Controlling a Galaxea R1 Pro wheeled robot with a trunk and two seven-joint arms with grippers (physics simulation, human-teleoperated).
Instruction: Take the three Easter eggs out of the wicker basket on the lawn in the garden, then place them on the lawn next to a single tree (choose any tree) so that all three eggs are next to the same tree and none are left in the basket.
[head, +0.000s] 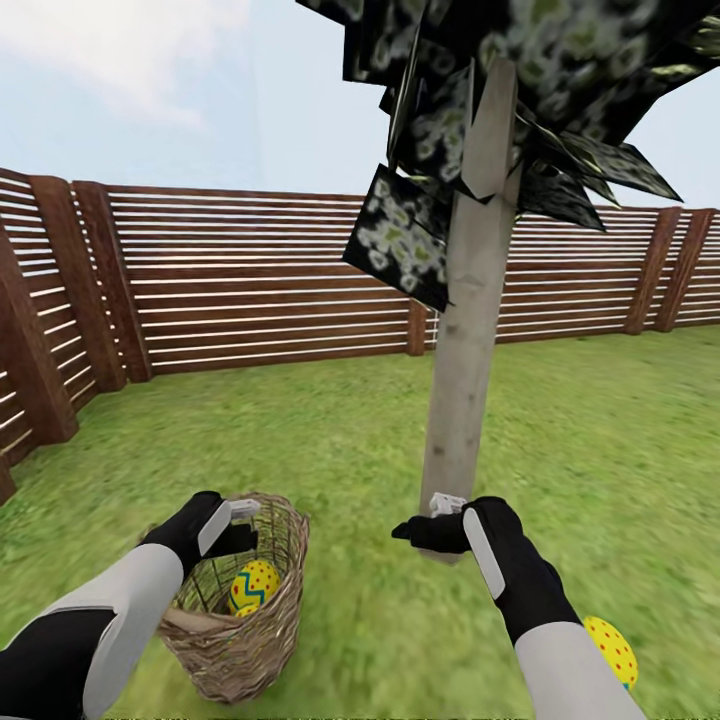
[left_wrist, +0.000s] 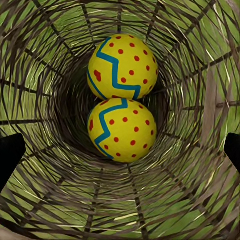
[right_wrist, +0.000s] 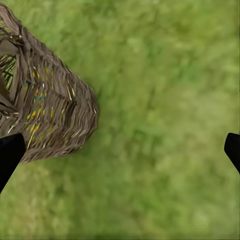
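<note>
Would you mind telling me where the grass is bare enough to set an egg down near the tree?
Bare lawn lies between the wicker basket and the tree trunk, and more stretches back to the fence. The right foreground already holds one egg. The basket is crowded: two eggs touch inside it.

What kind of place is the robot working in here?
Most likely a fenced back garden: a short green grass lawn, a brown horizontal-slat wooden fence along its edge, and a pale grey-trunked tree with dark speckled foliage standing under open sky.
</note>
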